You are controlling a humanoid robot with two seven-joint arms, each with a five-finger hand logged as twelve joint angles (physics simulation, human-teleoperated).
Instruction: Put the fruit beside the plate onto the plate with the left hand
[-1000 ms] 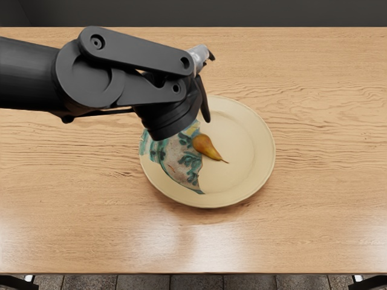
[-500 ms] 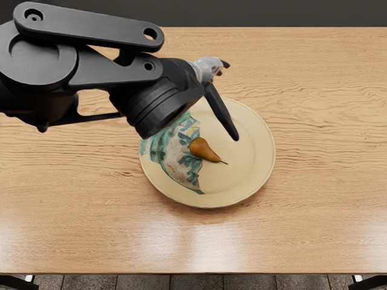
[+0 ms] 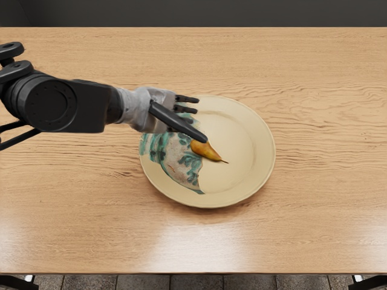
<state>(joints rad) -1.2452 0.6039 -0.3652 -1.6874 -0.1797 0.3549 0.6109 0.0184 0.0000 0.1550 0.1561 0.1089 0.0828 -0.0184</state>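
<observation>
Small brown pear (image 3: 204, 150) sits on the round cream plate (image 3: 249, 138); my left hand (image 3: 162, 115), fingers spread and empty, should next lift clear.

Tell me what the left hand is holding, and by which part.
Nothing. The left hand is open over the plate; the pear lies loose on it.

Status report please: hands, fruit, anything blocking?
Left hand open, fingers stretched over pear. Pear lying on plate, not gripped. Right hand not in view.
</observation>
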